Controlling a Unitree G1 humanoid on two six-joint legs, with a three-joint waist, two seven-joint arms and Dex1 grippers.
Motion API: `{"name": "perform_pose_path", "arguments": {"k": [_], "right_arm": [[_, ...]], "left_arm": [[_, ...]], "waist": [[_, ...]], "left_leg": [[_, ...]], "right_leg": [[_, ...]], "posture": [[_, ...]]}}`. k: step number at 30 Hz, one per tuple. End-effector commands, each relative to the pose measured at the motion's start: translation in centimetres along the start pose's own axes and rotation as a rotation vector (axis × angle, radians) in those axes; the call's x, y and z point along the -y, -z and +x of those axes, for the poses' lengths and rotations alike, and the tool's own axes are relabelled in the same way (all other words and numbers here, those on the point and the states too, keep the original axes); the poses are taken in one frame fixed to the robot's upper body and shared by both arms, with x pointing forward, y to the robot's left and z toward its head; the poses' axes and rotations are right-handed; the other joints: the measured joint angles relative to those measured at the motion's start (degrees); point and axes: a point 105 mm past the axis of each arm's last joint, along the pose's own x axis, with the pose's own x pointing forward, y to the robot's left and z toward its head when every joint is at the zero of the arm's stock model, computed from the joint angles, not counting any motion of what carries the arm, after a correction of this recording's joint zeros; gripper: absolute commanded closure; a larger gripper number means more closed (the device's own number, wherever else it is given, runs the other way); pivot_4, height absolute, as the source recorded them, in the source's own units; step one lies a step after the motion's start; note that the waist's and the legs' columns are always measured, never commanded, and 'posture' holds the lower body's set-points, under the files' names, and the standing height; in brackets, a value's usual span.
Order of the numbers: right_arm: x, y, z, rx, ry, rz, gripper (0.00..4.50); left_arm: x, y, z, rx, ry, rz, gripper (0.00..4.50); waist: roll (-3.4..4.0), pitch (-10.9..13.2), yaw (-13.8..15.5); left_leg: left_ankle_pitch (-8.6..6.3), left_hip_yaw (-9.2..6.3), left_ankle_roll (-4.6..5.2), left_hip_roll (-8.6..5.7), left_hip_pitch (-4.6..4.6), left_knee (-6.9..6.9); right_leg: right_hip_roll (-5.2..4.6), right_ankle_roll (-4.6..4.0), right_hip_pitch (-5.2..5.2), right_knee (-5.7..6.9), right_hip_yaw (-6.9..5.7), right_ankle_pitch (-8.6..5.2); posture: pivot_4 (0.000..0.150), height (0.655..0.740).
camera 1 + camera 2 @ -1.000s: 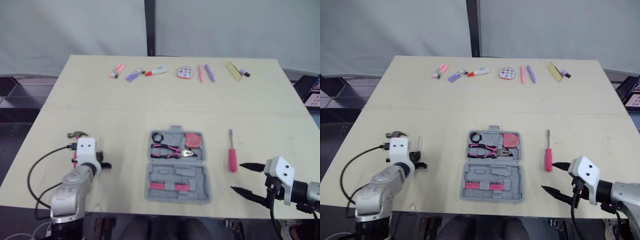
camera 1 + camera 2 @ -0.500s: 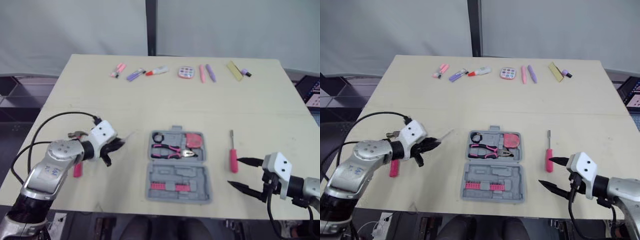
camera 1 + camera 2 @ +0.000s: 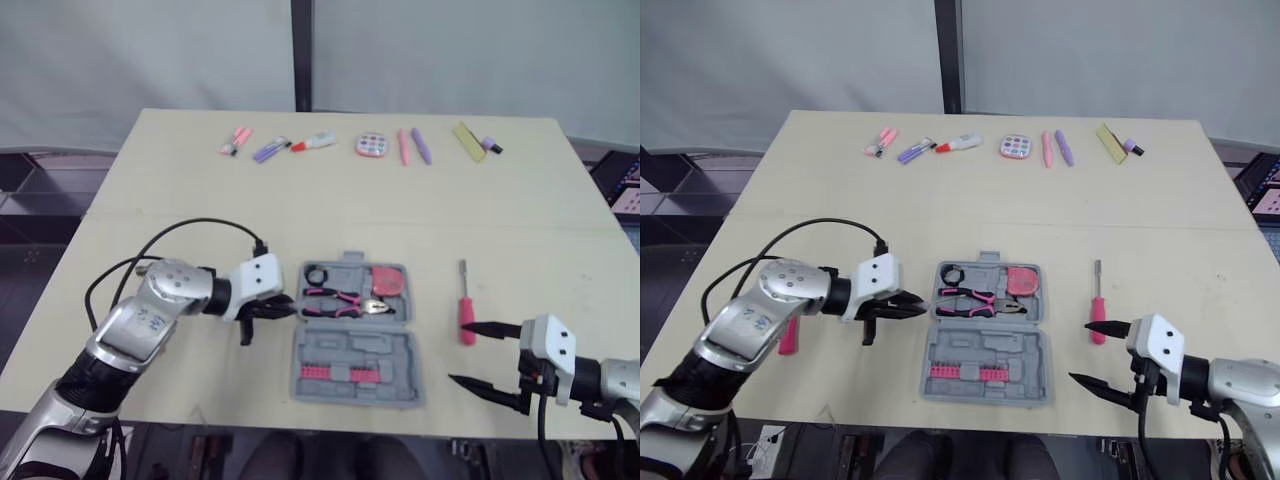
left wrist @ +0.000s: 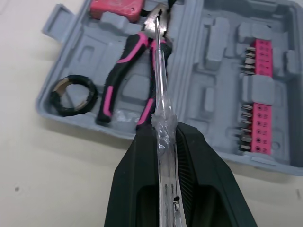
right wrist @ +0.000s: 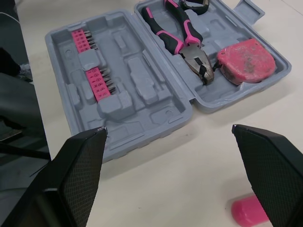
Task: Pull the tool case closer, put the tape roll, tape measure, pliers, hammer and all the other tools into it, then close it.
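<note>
The grey tool case (image 3: 357, 352) lies open at the table's near middle. Its far half holds a black tape roll (image 3: 316, 275), pink-handled pliers (image 3: 345, 300) and a pink tape measure (image 3: 388, 280); pink bit rows (image 3: 335, 372) sit in the near half. My left gripper (image 3: 275, 305) is at the case's left edge, shut on a thin clear-handled screwdriver (image 4: 161, 90) whose tip hovers over the pliers' head. A pink screwdriver (image 3: 465, 315) lies right of the case. My right gripper (image 3: 462, 352) stands open just near of it. The hammer's pink handle (image 3: 788, 337) shows behind my left arm.
A row of small items runs along the far edge: markers (image 3: 268, 150), a glue tube (image 3: 315, 142), a round pink case (image 3: 370, 145), pens (image 3: 411, 146) and a yellow block (image 3: 465, 140). A black cable (image 3: 190, 228) loops above my left arm.
My left arm swung right from beside the hammer to the case's left edge, carrying the clear-handled screwdriver. My right gripper shifted slightly nearer and left, still open.
</note>
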Motion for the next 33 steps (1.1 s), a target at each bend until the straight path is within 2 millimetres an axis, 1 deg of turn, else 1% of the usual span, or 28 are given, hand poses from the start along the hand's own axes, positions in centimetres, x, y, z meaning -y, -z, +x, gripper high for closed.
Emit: {"name": "perform_pose_path", "arguments": {"k": [1,5,8,14,20,23,27,30,33], "right_arm": [[-0.4,-0.6,0.2,0.036,-0.020,-0.013,0.00],[-0.4,-0.3,0.3,0.021,-0.031,-0.022,0.00],[-0.4,0.0,0.3,0.011,-0.039,-0.028,0.00],[-0.2,0.0,0.4,0.011,-0.037,-0.037,0.00],[-0.2,0.1,0.3,0.006,-0.027,-0.037,0.00],[-0.3,0.1,0.2,0.003,-0.021,-0.036,0.00],[-0.3,0.1,0.1,0.001,-0.013,-0.034,0.00],[-0.2,0.2,0.1,0.000,-0.008,-0.034,0.00],[-0.2,0.2,0.1,-0.001,-0.005,-0.034,0.00]], "left_arm": [[0.5,-1.9,0.4,0.013,0.026,0.064,4.46],[1.5,-3.0,1.7,-0.028,0.104,0.101,4.46],[1.7,-3.2,2.4,-0.068,0.133,0.122,4.46],[1.0,-2.8,4.5,-0.166,0.136,0.208,4.46],[0.3,-4.0,6.2,-0.177,0.129,0.228,4.46],[0.3,-4.3,6.8,-0.179,0.127,0.233,4.46],[0.9,-4.5,7.2,-0.181,0.158,0.250,4.46],[1.5,-4.4,7.3,-0.185,0.180,0.268,4.46],[1.7,-4.2,7.4,-0.194,0.182,0.278,4.46]], "waist": [[0.00,0.00,0.01],[-0.01,0.00,0.04],[-0.01,0.00,0.05],[-0.02,0.01,0.07],[-0.05,0.03,0.14],[-0.05,0.03,0.15],[-0.05,0.03,0.14],[-0.05,0.03,0.14],[-0.05,0.03,0.14]], "left_leg": [[0.00,0.00,0.00,0.00,0.00,0.01],[0.00,0.00,0.00,0.00,0.00,0.02],[0.00,0.00,0.01,-0.03,-0.01,0.02],[0.00,0.01,0.03,-0.03,-0.01,0.04],[0.00,0.00,0.03,-0.05,-0.03,0.07],[-0.02,-0.01,0.07,-0.06,-0.03,0.09],[-0.01,-0.01,0.06,-0.05,-0.02,0.10],[-0.01,-0.01,0.06,-0.05,-0.02,0.10],[-0.01,0.00,0.06,-0.05,-0.02,0.11]], "right_leg": [[0.00,0.00,0.00,0.00,0.01,0.00],[0.02,0.00,0.01,0.00,0.02,0.00],[0.02,0.00,0.01,0.02,0.03,0.00],[0.05,0.00,0.01,0.04,0.00,0.00],[0.05,0.00,0.00,0.09,-0.04,0.00],[0.04,0.00,-0.01,0.12,-0.04,0.00],[0.04,0.00,-0.01,0.15,-0.05,0.00],[0.04,0.00,-0.01,0.16,-0.05,0.00],[0.04,0.00,-0.01,0.18,-0.05,0.00]], "posture": [[0.150,0.7134],[0.150,0.7134],[0.150,0.7134],[0.150,0.7134],[0.150,0.7134],[0.150,0.7134],[0.150,0.7134],[0.150,0.7134],[0.150,0.7134]]}}
